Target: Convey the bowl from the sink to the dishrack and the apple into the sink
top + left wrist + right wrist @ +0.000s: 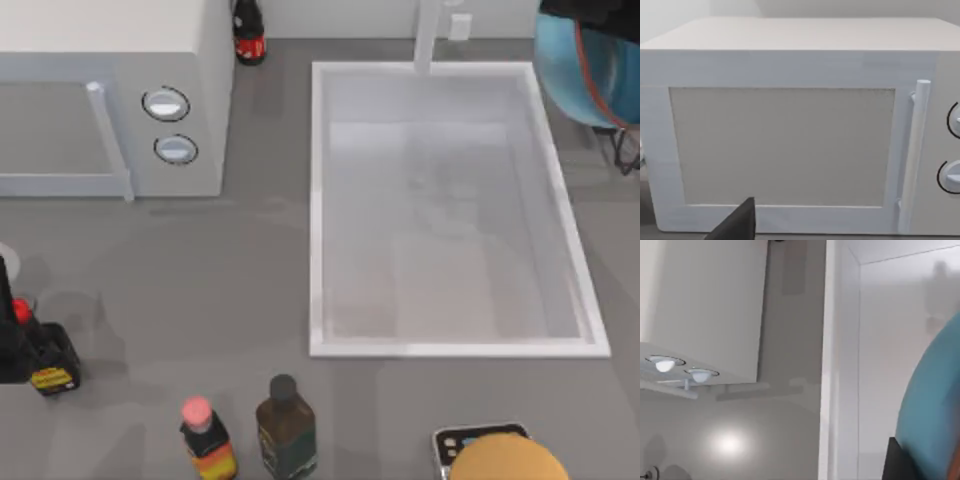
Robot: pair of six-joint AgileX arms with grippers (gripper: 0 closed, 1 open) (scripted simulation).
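The blue bowl [572, 72] with its thin red rim hangs tilted past the far right corner of the white sink [318, 200], whose basin holds nothing. My right gripper [588, 10] is just above the bowl and shut on it. The right wrist view has the bowl [935, 405] close up beside a dark finger [899, 462]. Thin black wires of the dishrack [626, 150] stick out at the right edge, below the bowl. The apple is out of view. My left arm [6, 335] sits at the table's left edge, with one dark finger [735, 226] facing the microwave door.
A white microwave [110, 100] stands at the back left, with a dark bottle [248, 38] to its right. At the left edge is a red-capped black bottle [52, 368]. Along the front are a pink-capped bottle [205, 440], a dark bottle [285, 425] and a tan disc [508, 462].
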